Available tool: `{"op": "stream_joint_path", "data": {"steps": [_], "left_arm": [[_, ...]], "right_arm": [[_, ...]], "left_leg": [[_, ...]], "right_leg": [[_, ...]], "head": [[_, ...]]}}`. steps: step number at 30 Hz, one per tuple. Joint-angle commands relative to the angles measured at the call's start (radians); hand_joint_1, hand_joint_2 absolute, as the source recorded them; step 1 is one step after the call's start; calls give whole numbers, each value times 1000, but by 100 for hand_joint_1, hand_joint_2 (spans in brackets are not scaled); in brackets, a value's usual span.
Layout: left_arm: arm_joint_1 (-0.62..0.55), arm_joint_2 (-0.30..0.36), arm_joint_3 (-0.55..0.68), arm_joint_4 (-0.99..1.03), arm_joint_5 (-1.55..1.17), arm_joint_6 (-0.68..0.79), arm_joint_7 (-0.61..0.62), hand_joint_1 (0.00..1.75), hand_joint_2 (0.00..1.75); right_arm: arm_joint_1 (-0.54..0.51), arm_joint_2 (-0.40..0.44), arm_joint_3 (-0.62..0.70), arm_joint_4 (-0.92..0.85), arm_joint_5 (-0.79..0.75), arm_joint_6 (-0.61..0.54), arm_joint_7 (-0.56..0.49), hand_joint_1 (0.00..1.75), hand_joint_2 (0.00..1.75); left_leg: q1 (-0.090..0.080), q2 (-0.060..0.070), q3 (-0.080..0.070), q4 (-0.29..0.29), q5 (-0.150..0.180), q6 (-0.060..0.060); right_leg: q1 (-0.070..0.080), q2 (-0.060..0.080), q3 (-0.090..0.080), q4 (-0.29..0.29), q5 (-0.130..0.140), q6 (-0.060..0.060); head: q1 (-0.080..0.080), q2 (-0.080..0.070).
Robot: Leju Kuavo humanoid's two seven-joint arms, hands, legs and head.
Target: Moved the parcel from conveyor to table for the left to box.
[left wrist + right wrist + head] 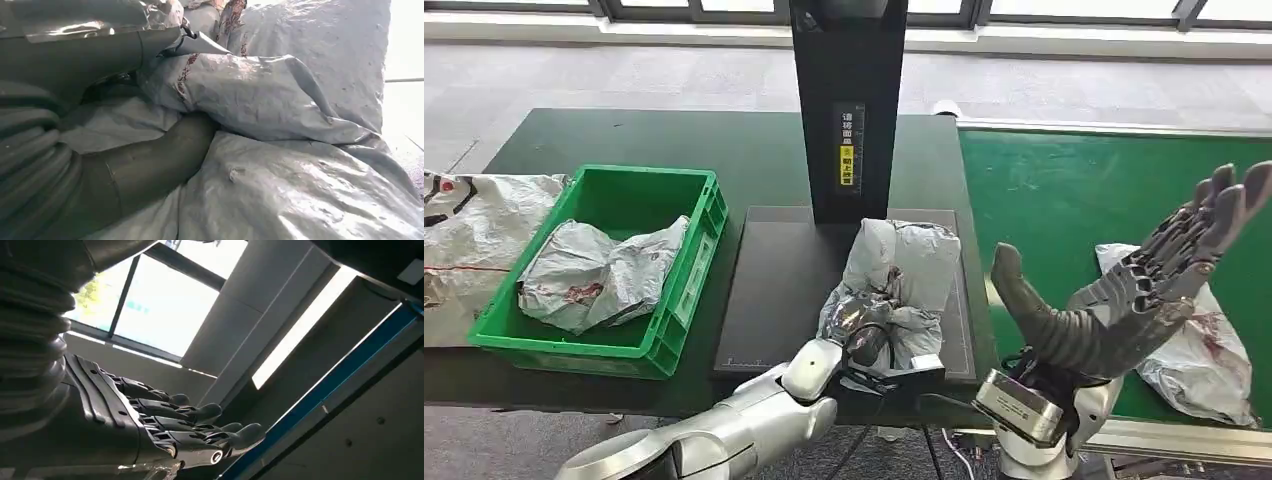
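Green crate [686, 285] holds one crumpled grey parcel [594, 272], perhaps more.

A black post [848, 100] with a yellow label stands at the back edge of a dark mat [779, 290] on the worktop; crumpled white sacking [469, 235] lies over the worktop's left edge.

The parcel [902, 270], a crumpled grey plastic mailer with reddish print, lies on the dark desk [764, 290] at about six o'clock from the black post. The green box [639, 345] sits at its nine o'clock, with another grey bag inside.
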Motion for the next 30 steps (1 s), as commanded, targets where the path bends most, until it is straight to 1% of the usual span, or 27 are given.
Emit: {"op": "stream_joint_path", "data": {"steps": [1, 3, 5, 6, 7, 8, 9, 10, 11, 12, 13, 14, 15, 16, 17, 18, 20, 21, 22, 23, 24, 26, 29, 30], "left_arm": [[4, 32, -67, 58, -14, -16, 16, 175, 175], [2, 32, -70, 59, -28, -5, 27, 175, 175], [2, 32, -65, 63, -53, 62, 50, 175, 175], [289, 101, 437, -439, -555, 134, 8, 175, 175], [300, 32, 814, -816, -871, 134, -242, 175, 175], [284, 32, 1256, -941, -827, 134, -337, 175, 175], [287, 32, 1285, -992, -807, 134, -362, 175, 175], [296, 32, 1303, -1043, -796, 134, -372, 175, 175], [316, 32, 1317, -1107, -789, 134, -375, 175, 175], [325, 32, 1324, -1137, -786, 134, -377, 175, 175], [340, 32, 1335, -1180, -789, 134, -372, 175, 175], [355, 32, 1353, -1217, -773, 134, -381, 175, 175], [363, 32, 1372, -1232, -759, 134, -392, 175, 175], [363, 32, 1372, -1232, -759, 134, -392, 175, 175], [363, 32, 1372, -1232, -759, 134, -392, 175, 175], [363, 32, 1372, -1232, -759, 134, -392, 175, 175], [364, 32, 1378, -1240, -751, 134, -395, 175, 175], [366, 32, 1389, -1247, -742, 134, -397, 175, 175], [368, 32, 1398, -1257, -728, 134, -407, 175, 175], [369, 32, 1405, -1260, -723, 134, -413, 175, 175], [371, 32, 1413, -1262, -716, 134, -424, 175, 175], [371, 32, 1423, -1265, -711, 134, -433, 175, 175], [371, 32, 1438, -1278, -699, 134, -449, 175, 175], [370, 32, 1444, -1279, -702, 134, -452, 175, 175]], "right_arm": [[65, 20, -4, 9, -1, 0, 2, 0, 175], [66, 20, -6, 8, -1, 0, 2, 0, 175], [71, 20, -12, 2, 1, 0, 2, 0, 175], [87, 20, -67, -40, 9, 0, 15, 0, 175], [85, 20, -71, -38, 8, 0, 18, 0, 175], [94, 20, -79, -38, -5, 0, 2, 0, 175], [95, 20, -80, -37, -4, 0, 2, 0, 175], [95, 20, -79, -34, -5, 0, 2, 0, 175], [93, 20, -77, -28, -4, 0, 2, 0, 175], [92, 20, -75, -25, -4, 0, 2, 0, 175], [91, 20, -72, -20, -5, 0, 2, 0, 175], [91, 20, -70, -17, -5, 0, 2, 0, 175], [90, 20, -74, -17, -5, 0, 3, 0, 175], [90, 20, -74, -17, -5, 0, 3, 0, 175], [90, 20, -74, -17, -5, 0, 3, 0, 175], [90, 20, -74, -17, -5, 0, 3, 0, 175], [90, 20, -74, -17, -4, 0, 4, 0, 175], [91, 20, -76, -19, -2, 0, 5, 0, 175], [92, 20, -77, -19, -2, 0, 4, 0, 175], [92, 20, -77, -19, -3, 0, 3, 0, 175], [92, 20, -78, -19, -3, 0, 2, 0, 175], [91, 20, -76, -17, -1, 0, 2, 0, 175], [88, 20, -74, -14, -1, 0, 2, 0, 175], [87, 20, -73, -12, -1, 0, 2, 0, 175]], "left_leg": [[1, 0, 2, -3, 1, 0], [1, 0, 2, -2, 0, 0], [0, 0, 2, -2, 0, 0], [1, 0, 3, -3, 1, 0], [0, 4, 7, -7, 1, -1], [-1, -3, 3, -4, 0, 0], [-2, -10, -4, 0, 1, 1], [-1, -4, -4, 3, 0, 0], [-2, -4, -6, 4, -2, -1], [-2, -7, -9, 4, 1, 3], [-2, -7, -12, 4, 1, 4], [-2, -1, -11, 2, 1, 4], [-2, 10, -9, 0, 1, 1], [-4, 21, -11, 1, -7, -3], [-2, 29, -11, 1, -9, -4], [-2, 34, -9, -1, -10, -4], [-1, 31, -4, -4, -8, -6], [-1, 29, 2, -3, -7, -7], [1, 24, 4, -5, -4, -8], [2, 17, 3, -5, -2, -8], [2, 11, 3, -6, 0, -8], [2, 8, 0, -5, 0, -9], [4, 7, 0, -6, 0, -9], [4, 6, -2, -4, 1, -9]], "right_leg": [[1, 0, 2, -3, 1, -1], [1, 1, 2, -2, 0, -1], [0, 1, 2, -2, 0, -1], [1, 0, 3, -4, 1, -1], [0, 4, 5, -6, 1, -1], [-1, -3, 4, -2, -1, 0], [-2, -10, -1, 1, -3, 0], [-1, -4, -5, 3, -1, 0], [-1, -4, -6, 4, -2, 0], [-2, -7, -7, 3, -3, 3], [-2, -8, -9, 3, -3, 3], [-2, -2, -9, 2, -2, 2], [-2, 10, -11, 2, 3, 0], [-4, 22, -11, 5, 2, -1], [-3, 29, -11, 5, 3, -2], [-2, 33, -12, 3, 2, -3], [-1, 31, -11, 1, 3, -4], [-1, 29, -10, 0, 2, -4], [0, 23, -8, 0, 1, -6], [3, 16, -6, -1, 1, -7], [4, 11, -4, -2, 0, -6], [5, 8, -6, 0, 0, -7], [5, 7, -5, 0, 0, -8], [6, 5, -6, 1, 0, -8]], "head": [[0, 0], [0, 0], [0, 0], [0, 0], [0, 0], [0, 0], [0, 0], [-1, 0], [-1, 0], [0, 0], [1, 0], [2, 0], [4, 0], [3, 0], [4, 0], [4, 0], [3, 0], [3, 0], [3, 0], [3, 0], [4, 0], [4, 0], [3, 0], [4, 0]]}}
